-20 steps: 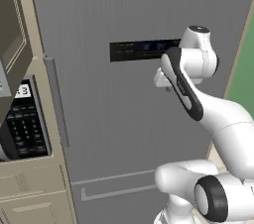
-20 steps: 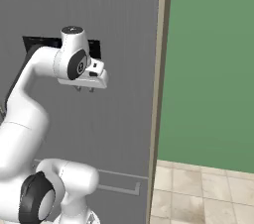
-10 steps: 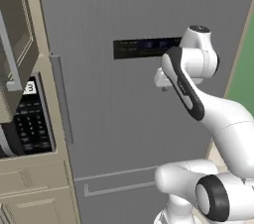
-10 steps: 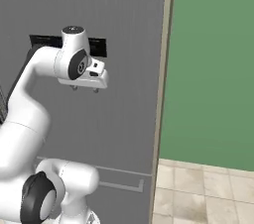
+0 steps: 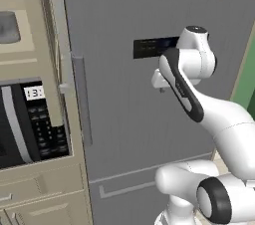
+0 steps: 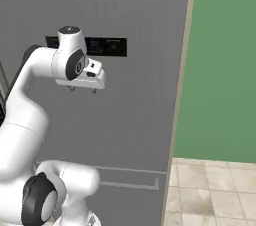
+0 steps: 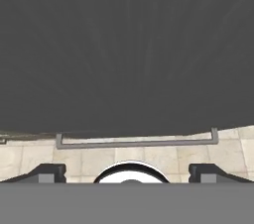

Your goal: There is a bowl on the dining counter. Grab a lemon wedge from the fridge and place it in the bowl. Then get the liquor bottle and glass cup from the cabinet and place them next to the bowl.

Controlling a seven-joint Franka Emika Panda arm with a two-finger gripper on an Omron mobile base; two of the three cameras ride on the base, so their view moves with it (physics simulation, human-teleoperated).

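End effector (image 6: 82, 89) released, jaws wide, pointing down in front of closed grey fridge (image 5: 124, 30). Dark fridge display panel (image 6: 105, 46) text unreadable. Microwave (image 5: 30, 124) clock digits blurred, possibly "13". Lemon wedge location: cannot tell.

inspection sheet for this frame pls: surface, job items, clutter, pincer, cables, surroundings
surface: grey fridge door closed, fronting the arm; no counter seen.
job's things: fridge door shut, with a vertical handle at its left edge and a dark display panel. Bowl, lemon wedge, bottle, cup: nothing seen.
clutter: nothing seen.
grippers: pincer open, jaws spread wide, holding nothing, pointing down along the door toward the floor; the hand sits just below the display panel.
cables: nothing seen.
surroundings: microwave in beige cabinetry left of the fridge; green wall to the right; tiled floor; lower drawer handle on the fridge.
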